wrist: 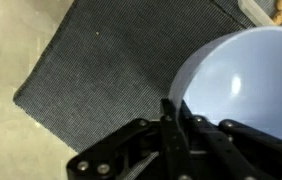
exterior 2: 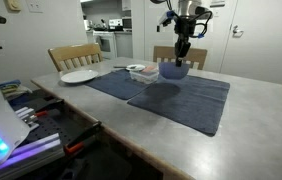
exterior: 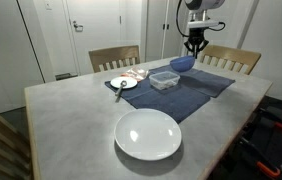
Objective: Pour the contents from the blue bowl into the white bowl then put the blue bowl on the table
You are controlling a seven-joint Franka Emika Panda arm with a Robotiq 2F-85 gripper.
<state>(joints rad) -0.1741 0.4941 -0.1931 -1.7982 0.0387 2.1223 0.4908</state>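
One bowl, pinched at the rim

Down on the wrist view: gripper closed narrow on the edge of the blue bowl, fingers almost together, rim caught between them. Pale blue hollow filling the right of that view. Dark blue mat beneath, with a strip of the grey worktop off to the left.

Over to an exterior view: gripper pointing straight down from above, blue bowl directly under it and touching at the rim, over the far end of the mat. Just beside the bowl, a square translucent container; further along, a small plate with bits on it. Well apart, towards the near edge of the worktop, a large white dish.

Again in an exterior view: gripper upright above, bowl right at its tips, next to the container, mat spread out below. Resting on the mat or lifted just clear of it? Lifted clear.
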